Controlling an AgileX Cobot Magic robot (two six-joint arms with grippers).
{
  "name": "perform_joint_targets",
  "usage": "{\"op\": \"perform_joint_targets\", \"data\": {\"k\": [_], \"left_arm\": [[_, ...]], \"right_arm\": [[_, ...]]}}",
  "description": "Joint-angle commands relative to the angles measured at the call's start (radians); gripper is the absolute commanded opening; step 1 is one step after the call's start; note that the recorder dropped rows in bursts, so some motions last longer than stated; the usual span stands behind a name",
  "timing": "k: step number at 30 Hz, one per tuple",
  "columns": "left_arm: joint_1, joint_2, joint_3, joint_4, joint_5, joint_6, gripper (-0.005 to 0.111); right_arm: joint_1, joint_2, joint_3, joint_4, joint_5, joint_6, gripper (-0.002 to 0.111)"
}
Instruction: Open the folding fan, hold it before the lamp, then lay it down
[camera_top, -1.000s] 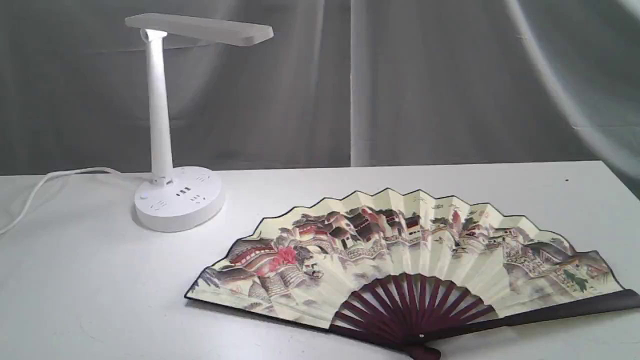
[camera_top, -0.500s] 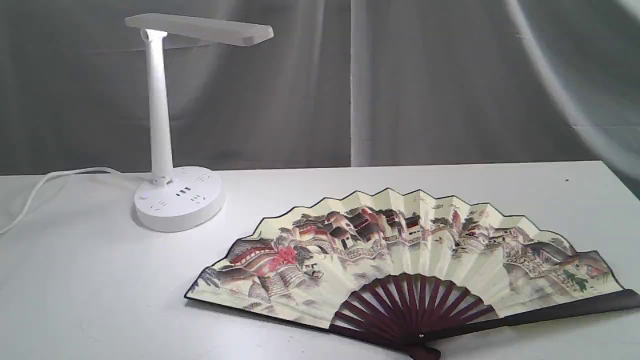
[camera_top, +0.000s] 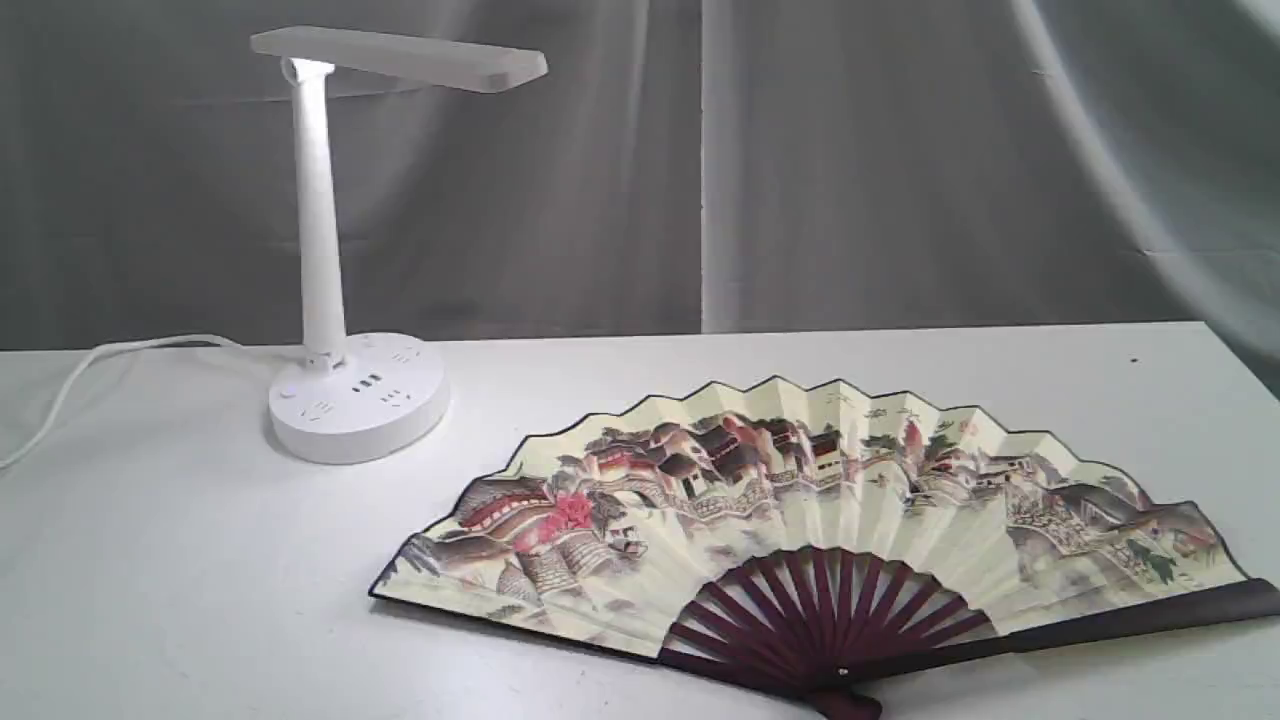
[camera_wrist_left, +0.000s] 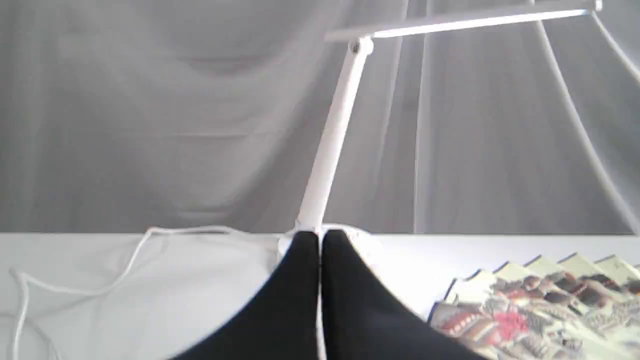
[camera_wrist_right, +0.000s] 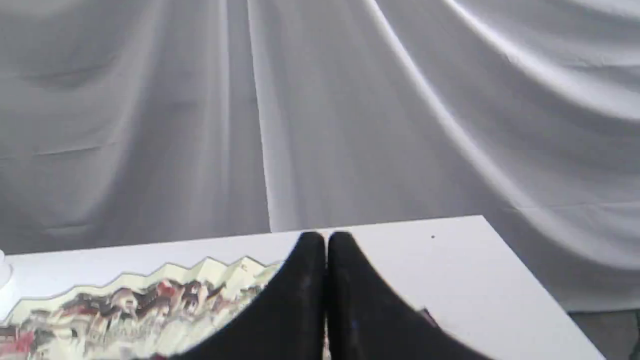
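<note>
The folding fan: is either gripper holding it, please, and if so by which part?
Nothing is held. The folding fan lies spread open on the table; the left gripper and right gripper are both shut on nothing.

Left claw (camera_wrist_left: 320, 242) and right claw (camera_wrist_right: 326, 242) are both closed tight, gripping nothing.

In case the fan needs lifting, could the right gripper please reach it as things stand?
Probably yes: the right gripper, shut, hovers near the open folding fan with nothing between; it must open first.
</note>
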Motion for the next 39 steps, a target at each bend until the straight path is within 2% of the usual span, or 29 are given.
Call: {"op": "perform_joint_targets", "data": {"k": [1, 5, 14, 39], "left_arm": [[0.003, -0.003, 0.012, 0.004, 0.059, -0.001, 0.000], [0.003, -0.003, 0.012, 0.008, 0.078, 0.004, 0.000], [0.003, -0.003, 0.012, 0.027, 0.078, 0.004, 0.000], [0.003, -0.003, 0.012, 0.027, 0.078, 0.001, 0.000]], "right_arm": [[-0.001, -0.004, 0.049, 0.005, -0.014, -0.011, 0.000], [-0.001, -0.004, 0.049, -0.046, 0.151, -0.046, 0.000], [-0.001, -0.004, 0.049, -0.135, 0.139, -0.069, 0.000], [-0.001, -0.004, 0.049, -0.123, 0.137, -0.059, 0.000]]}}
